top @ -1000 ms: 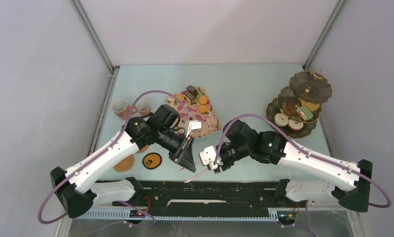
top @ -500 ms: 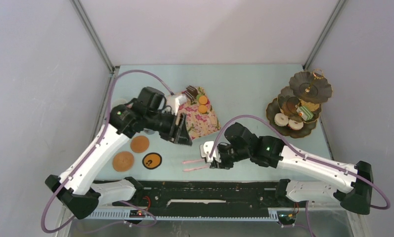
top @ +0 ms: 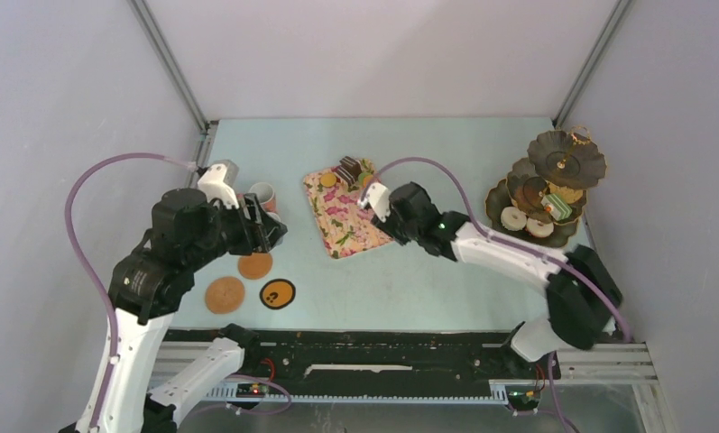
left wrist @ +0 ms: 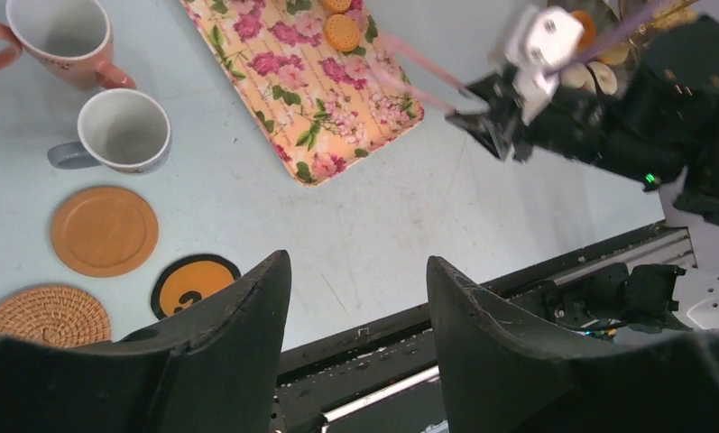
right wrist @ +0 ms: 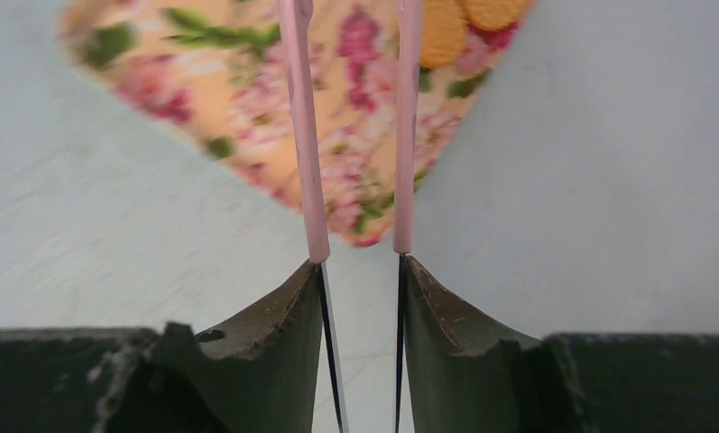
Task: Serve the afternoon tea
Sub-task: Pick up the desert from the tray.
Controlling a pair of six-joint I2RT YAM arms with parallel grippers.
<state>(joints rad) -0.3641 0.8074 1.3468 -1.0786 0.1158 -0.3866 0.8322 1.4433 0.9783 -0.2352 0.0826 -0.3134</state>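
My right gripper [top: 387, 221] is shut on the pink tongs [right wrist: 302, 135] and holds them over a corner of the floral tray [right wrist: 247, 108]. The two tong arms stand apart and point at the biscuits [right wrist: 443, 32]; nothing is between them. Biscuits, macarons and cake pieces [top: 351, 171] lie at the tray's far end. The three-tier stand [top: 545, 189] at the right carries donuts [top: 515, 218] and a cake slice [top: 557, 207]. My left gripper [left wrist: 355, 271] is open and empty, raised above the coasters [left wrist: 104, 230]. A pink mug [left wrist: 53, 32] and a grey mug [left wrist: 121, 131] stand nearby.
A woven coaster [left wrist: 44, 316] and an orange-and-black coaster [left wrist: 193, 280] lie near the front edge. The black rail [top: 364, 347] runs along the table's front. Walls close in the left, back and right sides.
My left gripper opened, let go of the tongs and drew back left toward the mugs. My right gripper carried the tongs from the front of the table up to the floral tray.
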